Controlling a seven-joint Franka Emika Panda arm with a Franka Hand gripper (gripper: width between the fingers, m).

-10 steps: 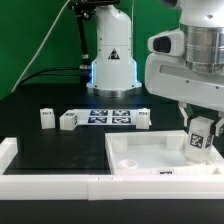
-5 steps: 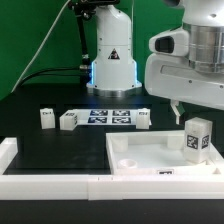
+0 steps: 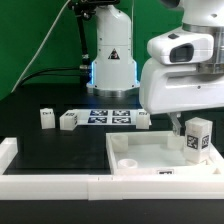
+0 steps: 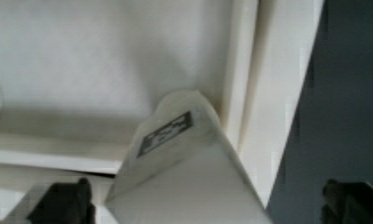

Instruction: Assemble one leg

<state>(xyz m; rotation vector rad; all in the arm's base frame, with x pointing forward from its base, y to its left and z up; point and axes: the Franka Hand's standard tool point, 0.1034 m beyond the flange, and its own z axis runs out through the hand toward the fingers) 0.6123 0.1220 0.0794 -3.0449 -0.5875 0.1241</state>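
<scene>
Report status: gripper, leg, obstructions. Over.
Gripper open, holding nothing. Leg upright on panel, toward exterior view's right; whether it is seated, cannot tell. Nothing crowding the leg.

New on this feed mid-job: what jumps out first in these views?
The small white plastic stubby leg, tagged black and white, stands upright near a corner of the large flat white square panel, at the exterior view's right. The gripper is open, with its dark fingertips spread to either side of that leg. Three spare legs sit on the black table around the marker board.
</scene>
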